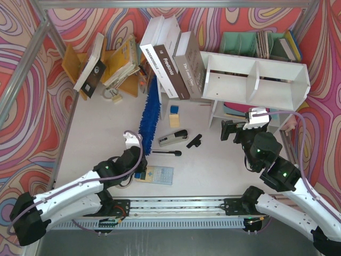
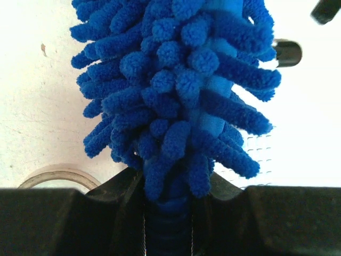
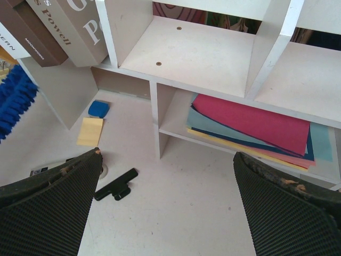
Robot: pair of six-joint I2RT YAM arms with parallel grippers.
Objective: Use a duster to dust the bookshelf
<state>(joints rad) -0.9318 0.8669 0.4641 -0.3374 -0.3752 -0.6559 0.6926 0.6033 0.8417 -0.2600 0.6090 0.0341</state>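
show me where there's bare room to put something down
Both upper cubbies of the shelf are bare. The table is free left of the duster, between the orange rack and the left arm, and in front of the shelf's foot. Crowded: between duster and shelf lie a stapler, clip, pen and blocks; the lower tier holds paper sheets.

Duster (image 2: 181, 106): head running off the top edge, beyond the jaws of the left gripper (image 2: 168, 205); handle disappearing between them. Tape roll (image 2: 53, 176): lower half hiding behind one jaw. Books (image 3: 58, 26): titles getting cropped, up and left of the right gripper (image 3: 165, 208).
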